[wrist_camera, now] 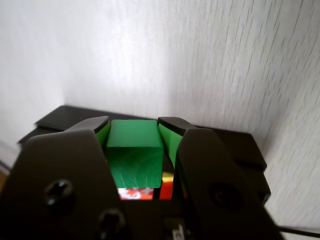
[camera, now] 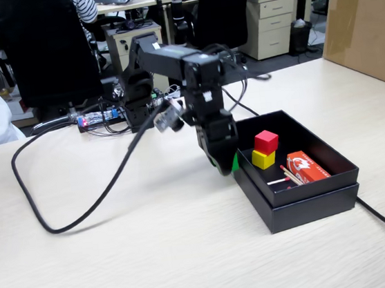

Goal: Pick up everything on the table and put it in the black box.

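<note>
Transport is the step in hand: the gripper (wrist_camera: 134, 131) is clamped on the green cube (wrist_camera: 135, 150), one jaw against each side face, as the wrist view shows plainly. In the fixed view the gripper (camera: 224, 165) hangs at the box's (camera: 304, 204) left wall as that view shows it, with only a sliver of the green cube (camera: 235, 162) showing beside the jaw, level with or just above the rim. Whether the cube has fully crossed over the wall cannot be told from here.

Inside the box the red cube (camera: 266, 141) sits stacked on the yellow cube (camera: 263, 158), roughly mid-floor, and a red-and-white carton (camera: 306, 166) lies toward the right edge with thin sticks (camera: 287, 176) beside it. No other cube is seen on the table (camera: 122, 263), so this looks like the last of the three.

The next move likely calls for carrying the cube a little further in over the open floor near the left wall, clear of the stack, then parting the jaws. Drifting right risks knocking the red cube off the yellow one.
</note>
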`<state>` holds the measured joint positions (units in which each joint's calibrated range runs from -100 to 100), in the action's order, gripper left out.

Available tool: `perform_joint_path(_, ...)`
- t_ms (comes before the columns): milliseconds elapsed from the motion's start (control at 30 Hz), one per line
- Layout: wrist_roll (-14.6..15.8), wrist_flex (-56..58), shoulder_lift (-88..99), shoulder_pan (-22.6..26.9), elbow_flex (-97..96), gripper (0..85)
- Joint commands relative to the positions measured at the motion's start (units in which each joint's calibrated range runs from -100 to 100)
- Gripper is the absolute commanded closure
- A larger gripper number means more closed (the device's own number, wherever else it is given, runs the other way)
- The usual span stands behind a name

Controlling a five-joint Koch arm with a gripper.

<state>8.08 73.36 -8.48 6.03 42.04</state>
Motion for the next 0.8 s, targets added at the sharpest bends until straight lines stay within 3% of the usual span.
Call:
perform_joint_path(0, -0.6, 0.5, 14.4, -0.2, 1.7, 84.7)
perform_joint_path(233, -1.8, 0.5, 20.9, 3.6, 6.7, 84.6)
perform_joint_path(767, -0.7, 0.4, -10.3, 6.8, 15.5, 84.6)
